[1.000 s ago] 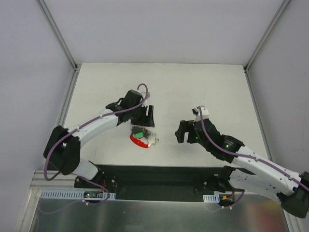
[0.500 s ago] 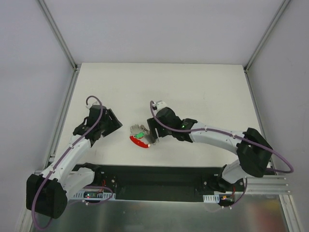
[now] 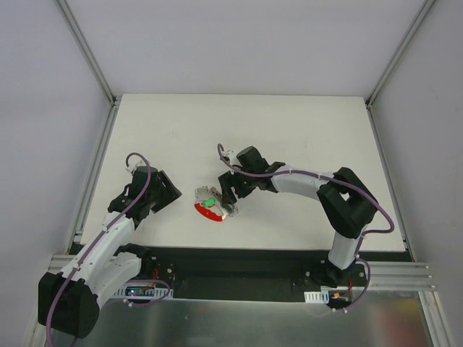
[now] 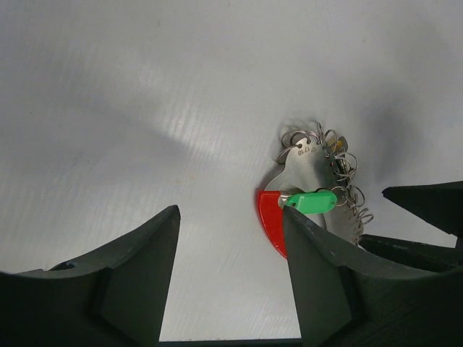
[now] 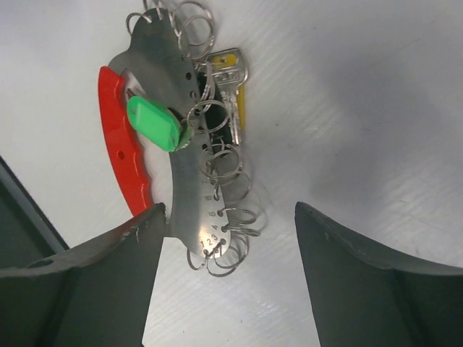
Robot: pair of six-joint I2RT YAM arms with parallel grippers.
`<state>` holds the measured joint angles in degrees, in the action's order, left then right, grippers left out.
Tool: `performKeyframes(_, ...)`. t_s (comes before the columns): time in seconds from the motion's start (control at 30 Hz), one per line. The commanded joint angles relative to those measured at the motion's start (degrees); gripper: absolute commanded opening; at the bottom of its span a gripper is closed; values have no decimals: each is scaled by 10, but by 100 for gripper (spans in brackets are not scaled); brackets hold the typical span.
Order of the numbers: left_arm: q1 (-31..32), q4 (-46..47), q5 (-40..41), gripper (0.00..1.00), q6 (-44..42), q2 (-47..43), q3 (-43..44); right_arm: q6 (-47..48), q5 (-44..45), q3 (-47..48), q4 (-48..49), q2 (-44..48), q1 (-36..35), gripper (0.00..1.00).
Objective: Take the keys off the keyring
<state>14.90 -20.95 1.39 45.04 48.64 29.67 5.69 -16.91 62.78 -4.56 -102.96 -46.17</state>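
Observation:
The keys [image 3: 212,203] lie in a bunch on the white table: a curved metal plate [image 5: 189,173] with numbered holes, several thin wire rings [image 5: 224,163], a red curved plastic piece [image 5: 123,144], a green tag [image 5: 153,123] and a silver key with a yellow cover [image 5: 230,83]. My right gripper [image 3: 228,192] is open just right of the bunch; in the right wrist view the right gripper [image 5: 228,224] straddles the plate's numbered end. My left gripper [image 3: 169,194] is open and empty, apart to the left. In the left wrist view the left gripper [image 4: 231,238] frames bare table, the bunch [image 4: 311,181] beyond its right finger.
The white table [image 3: 289,130] has grey walls on three sides. A black base rail [image 3: 231,264] runs along the near edge. My right gripper's dark fingers [image 4: 427,206] show at the right edge of the left wrist view.
My left gripper has drawn back from over the bunch to the left. My right arm has swung in from the right and its open gripper now stands at the bunch.

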Motion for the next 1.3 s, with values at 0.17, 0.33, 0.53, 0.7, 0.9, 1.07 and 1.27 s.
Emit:
performKeyframes(0.17, -5, 5, -7, 59, 2, -10, -2, 29, -112, 0, 26, -42, 1, 71)
performKeyframes(0.33, -5, 18, -29, 61, -17, 3, 3, 8, -116, -15, 68, -61, 0, 64)
performKeyframes(0.53, -4, 52, -88, 62, -37, 25, 1, -22, -113, -27, 97, -69, 0, 54)
performKeyframes(0.7, -5, 69, -104, 61, -28, 22, -15, -42, -83, -61, 131, -58, -8, 50)
performKeyframes(0.9, -4, 93, -134, 61, -21, 22, -38, -55, -21, -74, 138, -56, -14, 27)
performKeyframes(1.07, -4, 93, -155, 59, -31, 8, -43, -70, 5, -87, 148, -23, -12, 3)
performKeyframes(1.27, -4, 129, -230, 61, -60, -23, -79, -132, 3, -103, 162, 37, 23, 1)
